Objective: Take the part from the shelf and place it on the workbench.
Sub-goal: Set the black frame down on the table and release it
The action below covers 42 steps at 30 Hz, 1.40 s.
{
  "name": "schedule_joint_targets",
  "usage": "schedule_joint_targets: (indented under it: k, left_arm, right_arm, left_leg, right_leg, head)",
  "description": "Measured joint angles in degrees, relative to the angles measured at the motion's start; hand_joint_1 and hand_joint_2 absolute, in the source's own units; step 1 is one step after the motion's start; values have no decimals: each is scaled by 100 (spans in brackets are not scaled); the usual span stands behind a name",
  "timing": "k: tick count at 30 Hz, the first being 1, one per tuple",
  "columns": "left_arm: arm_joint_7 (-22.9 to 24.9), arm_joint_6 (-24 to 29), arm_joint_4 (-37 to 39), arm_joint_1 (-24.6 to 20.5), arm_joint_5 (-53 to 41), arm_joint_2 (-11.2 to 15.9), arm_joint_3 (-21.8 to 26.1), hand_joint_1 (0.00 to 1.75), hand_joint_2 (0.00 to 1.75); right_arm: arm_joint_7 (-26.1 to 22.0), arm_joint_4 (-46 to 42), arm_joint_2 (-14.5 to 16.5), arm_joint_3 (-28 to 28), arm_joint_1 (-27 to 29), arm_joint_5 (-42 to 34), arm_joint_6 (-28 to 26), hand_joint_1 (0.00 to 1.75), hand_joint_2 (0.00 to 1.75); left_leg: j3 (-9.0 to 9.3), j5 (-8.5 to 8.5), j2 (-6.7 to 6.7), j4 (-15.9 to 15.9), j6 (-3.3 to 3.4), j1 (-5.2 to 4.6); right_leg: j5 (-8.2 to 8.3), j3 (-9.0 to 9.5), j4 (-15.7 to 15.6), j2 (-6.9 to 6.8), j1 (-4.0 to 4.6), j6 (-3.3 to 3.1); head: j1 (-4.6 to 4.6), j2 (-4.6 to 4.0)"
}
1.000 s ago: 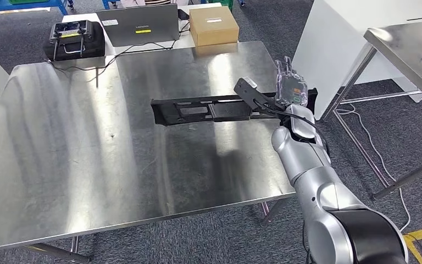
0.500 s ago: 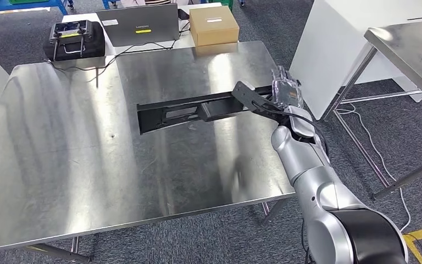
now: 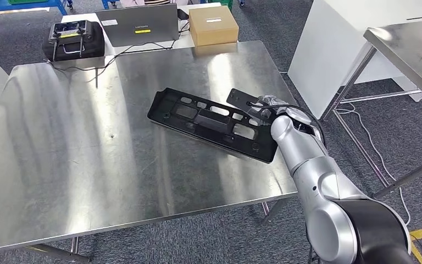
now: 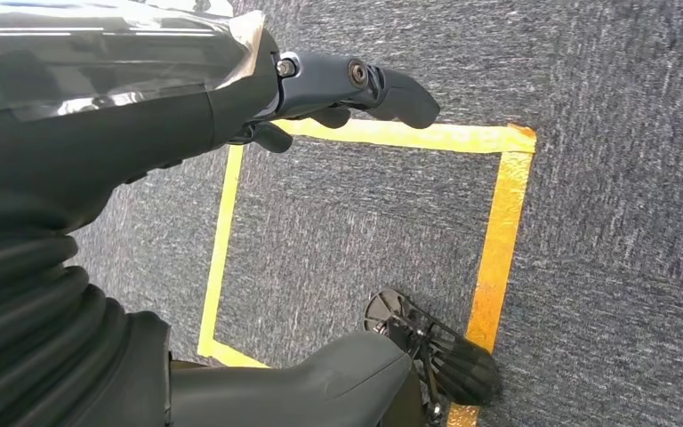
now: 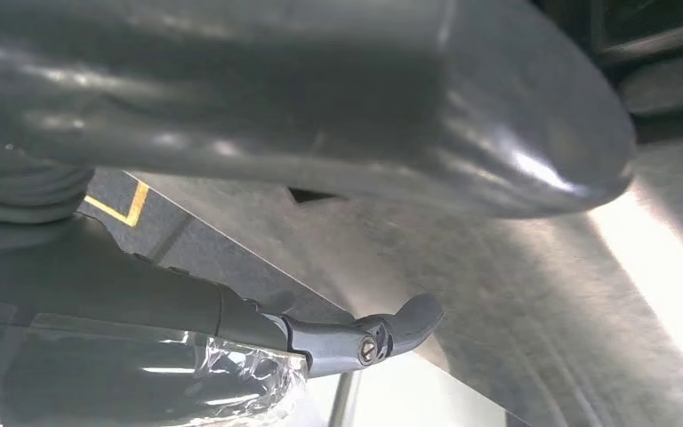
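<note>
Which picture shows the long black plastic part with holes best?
The head view. There the whole long black plastic part lies flat on the shiny steel workbench, with the right hand at its near end. The right wrist view gives just a dark blurry strip, maybe the part. The left wrist view looks at carpet.

The long black part [image 3: 214, 124], which a second ago was held up on edge above the workbench [image 3: 88, 159], came down and tipped over; it lay flat on the steel, slanting across it. The right hand [image 3: 264, 107] dropped with it and rested low at the part's near end.
</note>
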Motion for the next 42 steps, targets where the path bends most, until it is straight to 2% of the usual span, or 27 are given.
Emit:
schedule_joint_targets:
  k: [7,9,11,13,15,20,23,26,28,29,31,32,33,34,35,36,37,38,39,40,42]
  left_arm:
    - [9,57,0,-7,44,-12,87,0,175]
    - [-7,95,0,-9,62,-21,104,0,175]
    - [-56,130,0,-9,68,-38,110,0,175]
    - [-109,157,0,-9,52,-61,111,0,87]
    - [-130,177,0,-10,39,-80,111,0,0]
    - [-159,187,0,-8,25,-105,111,0,0]
    - [-199,61,0,-8,20,-106,111,0,0]
    - [-194,-101,0,-3,22,-102,111,0,0]
    - [-169,-162,0,4,29,-104,112,0,0]
    - [-161,-176,0,4,32,-105,113,0,0]
    - [-151,-193,0,2,34,-104,113,0,0]
    - [-138,-196,0,3,36,-103,113,0,0]
    - [-123,-196,0,5,37,-103,113,0,0]
    - [-106,-198,0,7,38,-102,114,0,0]
    - [-90,-199,0,9,33,-103,114,0,0]
    - [-78,-201,0,9,28,-104,115,0,0]
    - [-66,-204,-1,8,19,-102,115,0,0]
    - [-55,-206,-1,7,7,-101,115,0,0]
    - [-49,-209,-1,6,-4,-102,115,0,0]
    - [-40,-211,0,7,-14,-102,114,0,0]
    - [-22,-210,2,14,-28,-107,114,0,0]
  right_arm:
    - [-20,50,114,-1,-39,60,-88,0,0]
    - [-126,42,155,15,-32,187,-536,0,0]
    - [-294,-3,197,100,-11,406,-1533,0,0]
    - [-434,-90,229,244,4,587,-2575,0,0]
    - [-488,-173,244,362,13,662,-3071,0,0]
    - [-616,-435,249,570,146,828,-4031,0,0]
    - [-695,-582,224,608,203,800,-4275,0,0]
    - [-825,-737,146,596,311,651,-4339,0,0]
    - [-927,-844,80,565,372,556,-4405,0,0]
    - [-958,-882,45,552,389,532,-4429,0,0]
    - [-988,-922,-22,538,440,501,-4448,0,0]
    - [-997,-938,-54,531,488,481,-4449,0,0]
    - [-1012,-959,-83,519,551,457,-4451,0,0]
    - [-1032,-989,-108,505,616,431,-4454,0,0]
    - [-1057,-1034,-131,487,676,403,-4457,0,0]
    - [-1082,-1096,-152,466,728,378,-4458,0,0]
    - [-1111,-1170,-173,445,774,355,-4458,0,0]
    - [-1141,-1253,-191,425,820,333,-4456,0,0]
    - [-1169,-1334,-212,407,871,313,-4454,0,0]
    - [-1203,-1413,-235,389,927,288,-4454,0,0]
    - [-1269,-1585,-277,353,1059,240,-4454,0,0]
  left_leg:
    - [1,0,-2,0,0,0]
    - [1,0,-1,0,0,0]
    - [0,0,-2,0,0,0]
    - [1,0,-3,0,0,0]
    - [2,0,-2,0,0,0]
    - [2,0,-3,0,0,-1]
    - [3,0,-2,0,0,-2]
    - [17,-10,-1,-15,58,-17]
    - [86,23,16,-103,104,22]
    - [119,42,30,-143,116,44]
    - [139,53,56,-162,126,63]
    - [138,54,64,-159,123,66]
    - [137,52,68,-154,115,72]
    - [135,47,69,-143,100,83]
    - [131,35,68,-122,74,101]
    - [123,12,68,-84,34,120]
    - [108,-18,65,-37,-18,127]
    - [93,-48,64,16,-70,131]
    - [77,-68,62,53,-118,127]
    - [66,-73,58,67,-154,122]
    - [51,-87,60,87,-205,150]
  right_leg:
    - [0,0,0,0,0,0]
    - [0,0,0,0,0,0]
    - [0,-1,0,0,0,0]
    - [0,-1,0,0,0,0]
    - [0,0,0,0,0,0]
    - [0,-3,-1,0,0,0]
    - [0,-4,-1,0,1,0]
    - [13,27,-45,0,-25,31]
    - [-39,-22,57,-9,-26,49]
    - [-134,-126,259,-14,-22,45]
    - [-451,-515,1011,-20,-51,26]
    - [-587,-714,1394,-21,-76,37]
    - [-652,-838,1628,-22,-105,70]
    - [-620,-841,1629,-27,-139,128]
    - [-497,-714,1378,-36,-177,205]
    - [-332,-493,957,-52,-217,286]
    - [-191,-285,587,-65,-231,339]
    - [-90,-134,306,-68,-231,345]
    - [-46,-61,178,-68,-218,312]
    - [-46,-66,194,-60,-193,253]
    - [-27,-87,204,-55,-196,140]
  head:
    - [1,0]
    - [1,0]
    - [1,0]
    - [1,0]
    - [1,0]
    - [1,0]
    - [1,0]
    - [-2,0]
    - [2,0]
    - [7,0]
    - [15,0]
    - [15,0]
    - [15,0]
    - [17,0]
    - [16,0]
    - [19,0]
    - [25,0]
    - [25,0]
    - [26,0]
    - [25,0]
    - [18,0]
